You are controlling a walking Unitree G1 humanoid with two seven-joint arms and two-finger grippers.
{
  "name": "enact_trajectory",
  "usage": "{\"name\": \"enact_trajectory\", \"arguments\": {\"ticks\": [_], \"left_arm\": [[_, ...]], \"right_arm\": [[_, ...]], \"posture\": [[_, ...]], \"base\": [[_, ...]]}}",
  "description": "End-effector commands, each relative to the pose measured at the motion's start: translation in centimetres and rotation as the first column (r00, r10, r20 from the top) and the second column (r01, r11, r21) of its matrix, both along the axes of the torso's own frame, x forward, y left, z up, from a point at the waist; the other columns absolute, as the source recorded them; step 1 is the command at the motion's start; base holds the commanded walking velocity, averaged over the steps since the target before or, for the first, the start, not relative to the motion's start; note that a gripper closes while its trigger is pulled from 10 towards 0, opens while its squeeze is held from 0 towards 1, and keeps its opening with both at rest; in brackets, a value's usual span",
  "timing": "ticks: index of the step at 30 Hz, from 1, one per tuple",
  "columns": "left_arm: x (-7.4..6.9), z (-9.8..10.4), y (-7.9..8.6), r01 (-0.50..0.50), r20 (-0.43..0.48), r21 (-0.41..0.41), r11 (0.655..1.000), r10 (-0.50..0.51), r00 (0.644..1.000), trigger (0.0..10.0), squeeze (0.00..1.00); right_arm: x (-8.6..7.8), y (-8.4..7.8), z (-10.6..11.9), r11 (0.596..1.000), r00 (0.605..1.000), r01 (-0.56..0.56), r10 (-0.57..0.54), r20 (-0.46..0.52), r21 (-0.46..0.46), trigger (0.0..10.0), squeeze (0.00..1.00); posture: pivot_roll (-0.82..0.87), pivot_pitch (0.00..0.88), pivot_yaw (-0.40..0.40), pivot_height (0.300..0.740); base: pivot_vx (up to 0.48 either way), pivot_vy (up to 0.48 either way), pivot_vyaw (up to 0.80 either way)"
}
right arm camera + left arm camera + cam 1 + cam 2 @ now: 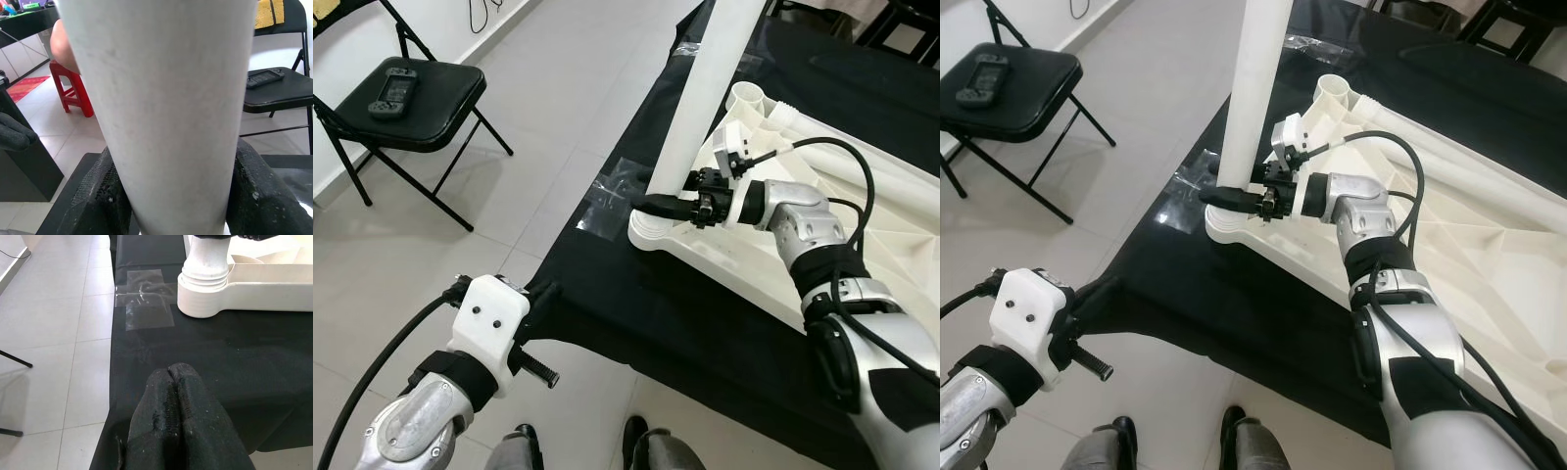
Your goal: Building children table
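Nearest, the left gripper (171, 396) hovers clenched at the black cloth's (636, 313) edge, while the right gripper (1234, 196) clamps the upright white table leg (700, 98) seated in the overturned tabletop's (1489, 245) corner socket, with clear tape (146, 303) and a folding chair (411, 108) nearby.

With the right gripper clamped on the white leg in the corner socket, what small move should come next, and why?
Probably keep the grip and twist or press the leg further into the socket. The right gripper is shut on the leg just above the socket of the upside-down tabletop, and the leg stands slightly tilted. The left gripper is shut, resting at the black cloth's edge.
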State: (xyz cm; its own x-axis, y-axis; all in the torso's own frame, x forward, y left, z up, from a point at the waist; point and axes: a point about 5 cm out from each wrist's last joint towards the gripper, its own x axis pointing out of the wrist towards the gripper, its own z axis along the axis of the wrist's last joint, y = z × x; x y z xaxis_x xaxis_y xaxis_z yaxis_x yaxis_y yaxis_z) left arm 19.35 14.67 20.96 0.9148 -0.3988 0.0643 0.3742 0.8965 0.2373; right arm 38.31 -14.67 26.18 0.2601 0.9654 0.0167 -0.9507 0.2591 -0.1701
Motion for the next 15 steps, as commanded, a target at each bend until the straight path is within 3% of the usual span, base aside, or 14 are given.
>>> {"name": "enact_trajectory", "arguments": {"ticks": [1,9,11,12,13,14,15], "left_arm": [[-0.3,-0.3,-0.2,0.016,-0.02,0.01,1.0,-0.016,1.0,10.0,0.0],[-0.3,-0.3,-0.3,0.017,-0.02,0.009,1.0,-0.017,1.0,10.0,0.0],[-0.3,-0.3,-0.3,0.018,-0.02,0.007,1.0,-0.018,1.0,10.0,0.0],[-0.3,-0.4,-0.3,0.019,-0.022,0.005,1.0,-0.019,1.0,10.0,0.0],[-0.3,-0.4,-0.3,0.02,-0.023,0.003,1.0,-0.02,1.0,10.0,0.0],[-0.3,-0.4,-0.3,0.02,-0.023,0.003,1.0,-0.02,1.0,10.0,0.0],[-0.2,-0.4,-0.2,0.022,-0.022,0.003,1.0,-0.021,1.0,10.0,0.0]], "right_arm": [[0.1,-0.5,0.0,0.999,1.0,0.013,-0.013,-0.02,0.033,0.0,0.0],[0.2,-1.0,-0.7,0.996,0.996,0.084,-0.084,-0.007,0.016,0.0,0.0],[0.2,-1.3,-1.4,0.992,0.992,0.129,-0.129,0.0,0.001,0.0,0.0],[0.1,-1.4,-3.1,0.977,0.977,0.214,-0.214,-0.023,0.009,0.0,0.0],[0.1,-1.0,-5.4,0.917,0.916,0.399,-0.398,-0.058,0.006,0.0,0.0],[0.1,-1.0,-5.4,0.917,0.916,0.399,-0.398,-0.058,0.006,0.0,0.0],[-0.7,-1.1,-8.4,0.661,0.659,0.749,-0.751,-0.044,-0.049,0.0,0.0]], "posture": [[0.19,0.322,-0.149,0.74],[0.18,0.323,-0.151,0.74],[0.17,0.325,-0.159,0.74],[0.15,0.326,-0.163,0.74],[0.16,0.327,-0.169,0.74],[0.16,0.327,-0.169,0.74],[0.15,0.331,-0.16,0.74]], "base": [[0.0,0.0,0.0],[0.0,0.0,0.0],[0.0,0.0,0.0],[0.0,0.0,0.0],[0.0,0.0,0.0],[0.0,0.0,0.0],[0.0,0.0,0.0]]}}
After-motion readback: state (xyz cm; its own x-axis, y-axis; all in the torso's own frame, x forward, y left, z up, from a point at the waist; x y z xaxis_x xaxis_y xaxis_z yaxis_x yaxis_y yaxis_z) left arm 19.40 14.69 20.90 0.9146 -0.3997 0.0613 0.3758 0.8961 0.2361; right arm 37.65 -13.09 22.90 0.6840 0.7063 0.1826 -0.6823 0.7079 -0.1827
